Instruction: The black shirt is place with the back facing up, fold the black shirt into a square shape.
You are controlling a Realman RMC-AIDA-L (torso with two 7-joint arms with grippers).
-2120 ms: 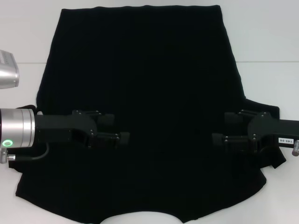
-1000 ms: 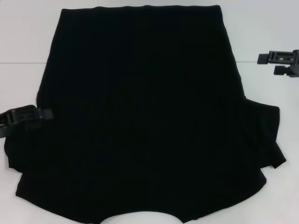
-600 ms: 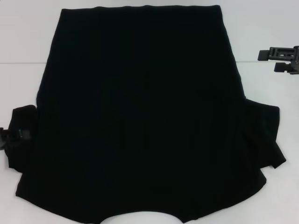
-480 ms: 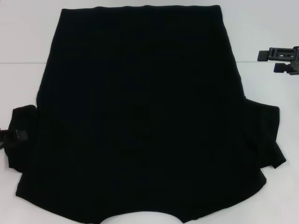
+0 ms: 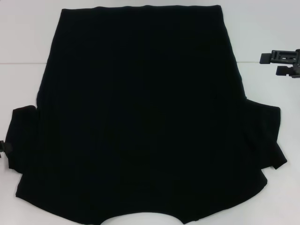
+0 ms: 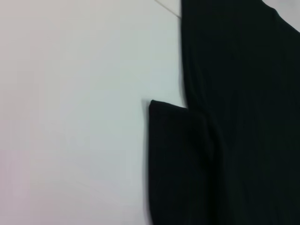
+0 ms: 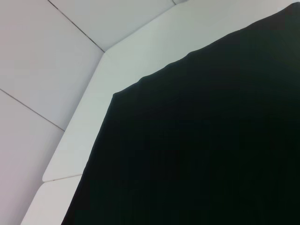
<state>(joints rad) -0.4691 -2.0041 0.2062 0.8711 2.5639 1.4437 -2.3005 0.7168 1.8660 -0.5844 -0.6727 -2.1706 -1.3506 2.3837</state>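
Observation:
The black shirt (image 5: pixel 145 112) lies spread flat on the white table (image 5: pixel 262 28), plain side up, with its hem at the far end and the neckline at the near edge. Both short sleeves stick out at the sides, the left sleeve (image 5: pixel 21 136) and the right sleeve (image 5: pixel 267 136). My right gripper (image 5: pixel 270 64) hovers open over bare table, off the shirt's right edge, holding nothing. Only a sliver of my left gripper (image 5: pixel 2 147) shows at the picture's left edge, beside the left sleeve. The left wrist view shows that sleeve (image 6: pixel 178 164) against the shirt's body.
White table surface with thin seam lines (image 7: pixel 75 21) surrounds the shirt. In the right wrist view a far corner of the shirt (image 7: pixel 117 93) lies near the table's edge. Bare table shows to the left (image 6: pixel 70 117) and right of the cloth.
Both grippers have left the shirt's middle and drawn outward. The left one has slid almost out of the picture, baring the left sleeve; the right one now hovers far right.

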